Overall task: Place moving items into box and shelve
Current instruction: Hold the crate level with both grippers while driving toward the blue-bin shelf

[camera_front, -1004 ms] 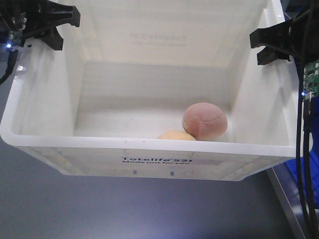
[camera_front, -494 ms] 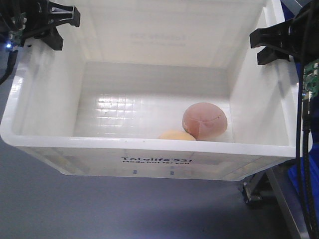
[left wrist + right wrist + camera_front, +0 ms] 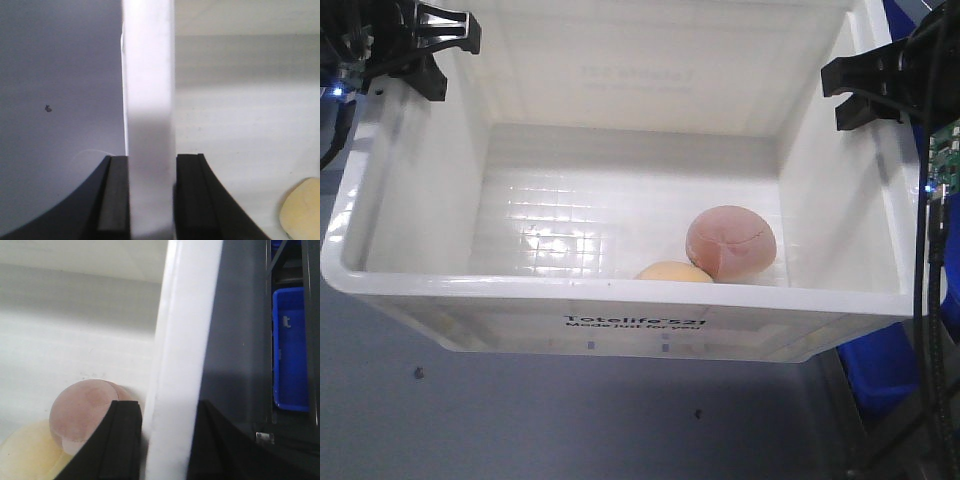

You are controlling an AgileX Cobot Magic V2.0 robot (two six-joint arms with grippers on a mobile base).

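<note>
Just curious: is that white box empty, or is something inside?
Not empty. A pinkish-brown lump and a pale yellow lump lie together inside the box.

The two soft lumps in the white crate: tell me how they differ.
The pinkish-brown lump is pink with a seam; the pale yellow lump is plain cream. The pinkish-brown lump stands taller and shows whole; the pale yellow lump sits lower, half hidden by the front rim of the white crate. Both are rounded and lie together on its floor.
</note>
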